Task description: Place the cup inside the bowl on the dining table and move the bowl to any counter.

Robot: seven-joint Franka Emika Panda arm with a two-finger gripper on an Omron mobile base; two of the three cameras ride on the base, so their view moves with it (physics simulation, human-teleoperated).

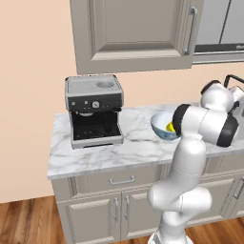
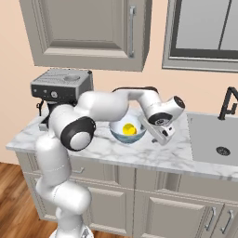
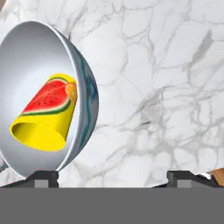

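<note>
While the arm bends low over the counter [image 2: 153,155], the gripper [image 3: 113,176] gapes empty beside the bowl [image 3: 87,94] holding the cup [image 3: 46,116].

Bowl [image 3: 85,94]: round, white inside, blue-grey patterned outside; stood upright on white grey-veined marble counter [image 1: 95,155], near its middle, over beige panelled cabinets with metal handles

Cup [image 3: 46,116]: small yellow tumbler bearing a red watermelon-slice mark; lay tipped on its side inside the bowl, open mouth showing in hand view, resting against the white inner wall; seen as yellow patch within bowl from both base views
</note>
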